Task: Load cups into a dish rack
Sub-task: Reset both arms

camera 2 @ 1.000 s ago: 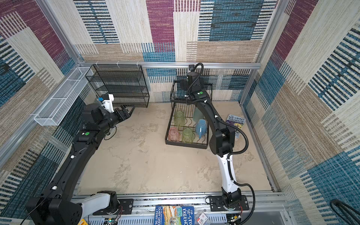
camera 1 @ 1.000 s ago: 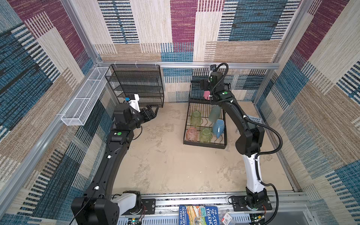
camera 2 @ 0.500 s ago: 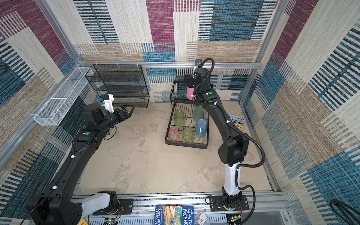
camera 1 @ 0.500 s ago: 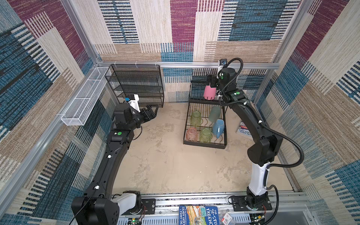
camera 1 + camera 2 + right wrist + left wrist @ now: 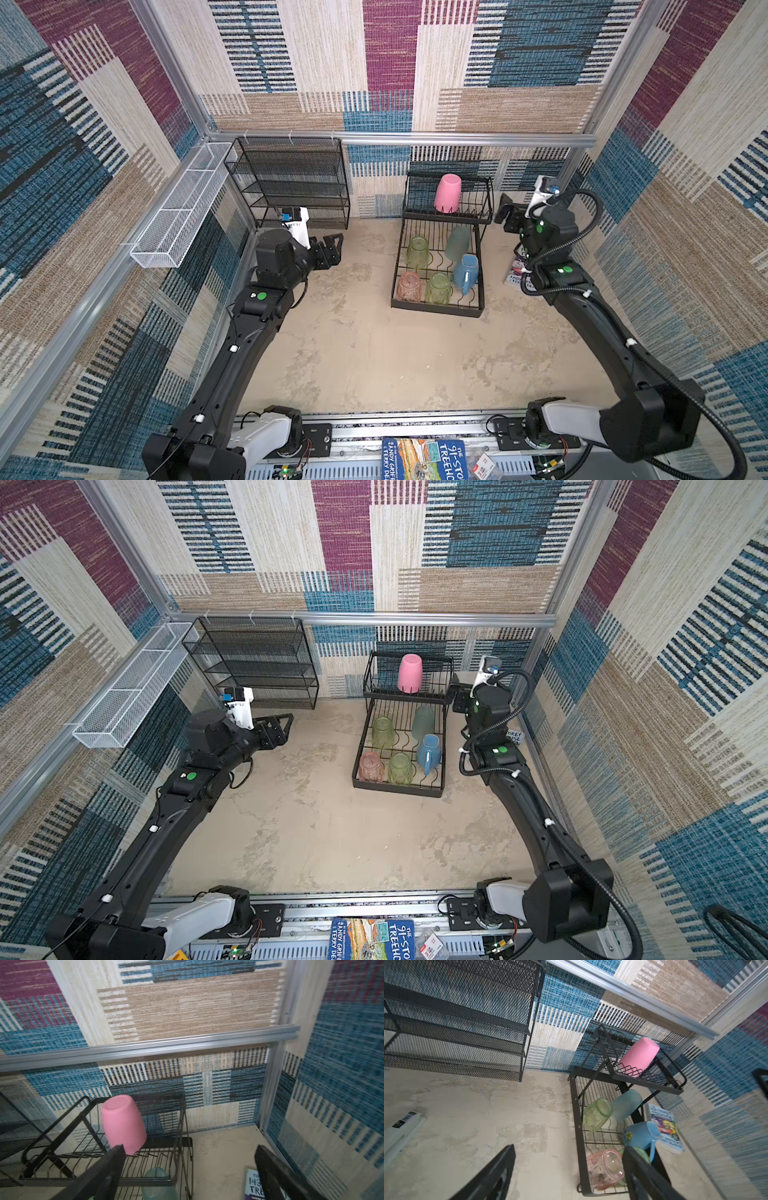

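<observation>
While both arms hang clear of the cups, you can see in both top views that the dish rack [image 5: 436, 310] sits on the counter [image 5: 365, 357] near the back wall, on the right arm's side, with six cups in it. The pink cup [image 5: 448, 193] stands mouth down in the raised upper basket. In the lower tray, the far green tumbler [image 5: 417, 252] and teal tumbler [image 5: 457, 243] lie in the back row, and the peach-pink tumbler [image 5: 409, 285], near green tumbler [image 5: 438, 287] and blue mug [image 5: 465, 274] in the front row, all among the curved dividers. Your left claw [image 5: 337, 249] hovers well apart from the rack, in front of the black mesh shelf unit [image 5: 291, 183], with its jaws spread and nothing between them. Your right claw [image 5: 500, 210] sits just beside the right end of the upper basket, spread wide and empty, and a book [image 5: 517, 270] lies on the counter beyond the rack. From the left wrist, both fingers [image 5: 500, 1167] frame bare counter, and one of them hides most of the near green tumbler. From the right wrist, the fingers are set wide apart with the pink cup just behind one of them; whether that finger touches the cup you cannot tell.
</observation>
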Available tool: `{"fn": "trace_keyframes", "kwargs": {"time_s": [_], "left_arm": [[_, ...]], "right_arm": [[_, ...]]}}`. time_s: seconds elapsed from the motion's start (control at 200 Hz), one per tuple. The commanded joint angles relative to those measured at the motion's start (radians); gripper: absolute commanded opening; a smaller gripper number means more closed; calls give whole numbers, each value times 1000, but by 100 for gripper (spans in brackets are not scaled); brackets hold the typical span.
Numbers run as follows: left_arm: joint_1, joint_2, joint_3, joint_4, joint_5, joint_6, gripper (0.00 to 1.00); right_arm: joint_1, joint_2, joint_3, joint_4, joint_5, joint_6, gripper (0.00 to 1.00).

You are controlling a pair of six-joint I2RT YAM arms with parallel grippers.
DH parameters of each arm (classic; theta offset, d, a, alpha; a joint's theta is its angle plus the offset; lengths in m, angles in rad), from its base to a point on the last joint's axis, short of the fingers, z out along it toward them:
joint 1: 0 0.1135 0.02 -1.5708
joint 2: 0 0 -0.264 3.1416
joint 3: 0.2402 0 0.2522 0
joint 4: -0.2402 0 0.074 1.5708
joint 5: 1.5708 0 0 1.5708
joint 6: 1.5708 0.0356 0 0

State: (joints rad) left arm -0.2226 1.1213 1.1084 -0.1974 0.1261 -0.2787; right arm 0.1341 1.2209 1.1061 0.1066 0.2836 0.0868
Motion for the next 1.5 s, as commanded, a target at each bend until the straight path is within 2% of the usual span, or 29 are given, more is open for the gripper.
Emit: {"fn": "trace_keyframes", "kwargs": {"time_s": [0.0, 0.205, 0.366, 0.441, 0.581, 0.686, 0.756, 0.851, 0.947, 1.052, 1.102, 1.262, 1.312, 1.337, 1.372, 1.492], "left_arm": [[-57, -17, -36, 22, -234, 192, 85], [-87, -49, -185, 165, -474, 222, 85], [-82, -19, -304, 296, -635, 263, 87], [-56, 16, -345, 327, -679, 243, 90], [44, 105, -409, 341, -649, 124, 93], [83, 182, -452, 414, -637, 100, 95], [112, 225, -473, 449, -612, 79, 95], [126, 266, -461, 440, -591, 122, 96], [131, 287, -556, 650, -555, 234, 98], [154, 315, -629, 798, -476, 255, 99], [163, 333, -668, 923, -424, 276, 99], [164, 428, -738, 1144, -354, 314, 99], [168, 414, -711, 1064, -351, 298, 99], [175, 409, -697, 1029, -343, 292, 99], [186, 416, -696, 1036, -324, 285, 99], [223, 424, -677, 1010, -272, 265, 99]], "right_arm": [[-56, -91, -125, 125, -20, 67, 100], [-108, -213, -388, 250, 12, 82, 100], [-124, -216, -584, 401, 29, 81, 100], [-126, -192, -667, 497, 29, 76, 100], [-126, -124, -797, 700, 12, 18, 100], [-126, -29, -857, 832, 13, -45, 100], [-126, 32, -870, 871, -3, -34, 100], [-125, 97, -891, 954, -55, -32, 100], [-124, 135, -889, 988, -72, -47, 100], [-125, 179, -915, 1093, -94, -61, 100], [-124, 205, -926, 1141, -121, -70, 100], [-123, 288, -930, 1219, -164, -84, 100], [-124, 325, -942, 1290, -165, -87, 100], [-123, 318, -932, 1248, -174, -90, 100], [-123, 308, -906, 1182, -185, -91, 100], [-124, 324, -901, 1200, -190, -91, 100]]}}
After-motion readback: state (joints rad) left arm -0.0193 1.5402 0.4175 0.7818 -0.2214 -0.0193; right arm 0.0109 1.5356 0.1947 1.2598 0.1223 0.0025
